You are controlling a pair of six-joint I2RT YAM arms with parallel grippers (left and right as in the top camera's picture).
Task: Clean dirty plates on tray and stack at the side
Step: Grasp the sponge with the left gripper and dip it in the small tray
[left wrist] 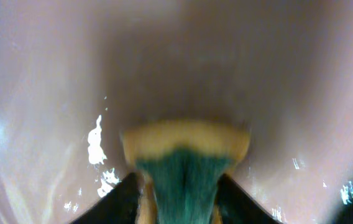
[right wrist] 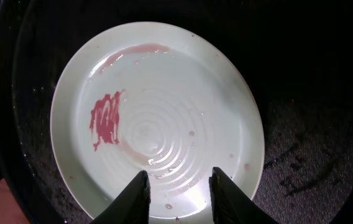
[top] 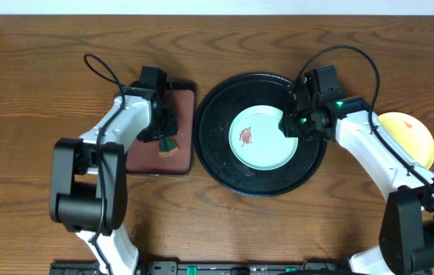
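A pale mint plate [top: 261,137] with a reddish smear left of its centre lies in the middle of the round black tray [top: 215,156]. My right gripper [top: 289,122] hovers at the plate's right edge. In the right wrist view its jaws [right wrist: 179,175] stand open over the plate [right wrist: 158,106], nothing between them, with the tray [right wrist: 313,155] dark around it. A yellow plate [top: 414,137] lies on the table at the far right. My left gripper [top: 166,131] is opening around a yellow-and-green sponge [left wrist: 186,146], whose yellow end touches the maroon tray [left wrist: 40,93].
The rectangular maroon tray [top: 144,156] sits just left of the black tray, the sponge [top: 169,145] over its right part. Bare wooden table [top: 34,84] lies to the far left and along the front. The table's back edge runs along the top of the overhead view.
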